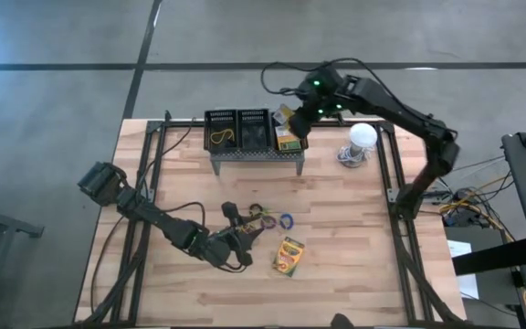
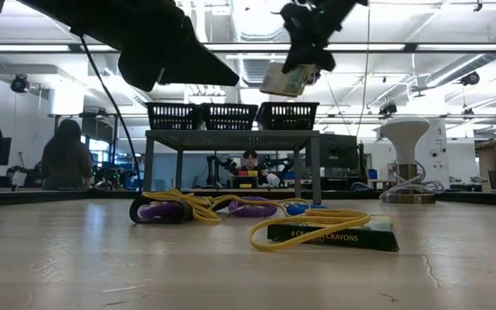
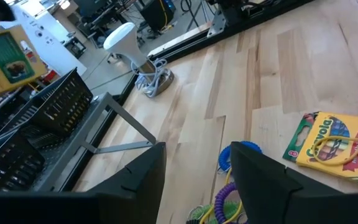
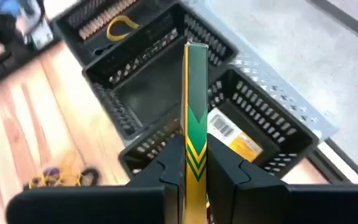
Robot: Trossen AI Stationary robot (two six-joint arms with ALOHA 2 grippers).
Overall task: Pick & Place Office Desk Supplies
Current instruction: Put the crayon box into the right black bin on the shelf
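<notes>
A pale wooden table [image 1: 336,219] stands on a grey concrete floor. At its upper centre in the high view, a grey perforated stand [image 1: 256,153] carries three black mesh baskets [image 1: 252,128]. The right gripper [image 4: 194,163] is above the right basket, clamped on a thin crayon box [image 4: 195,112] seen edge-on, green with yellow chevrons. Another crayon box [image 4: 232,138] lies inside that basket, and a yellow rubber band [image 1: 222,138] in the left one. In the lower centre, the left gripper [image 1: 241,226] has its fingers apart, well above purple, yellow and blue rubber bands [image 1: 272,218]. A yellow-green Crayola box [image 1: 289,256] lies flat below them, with a yellow band on it.
</notes>
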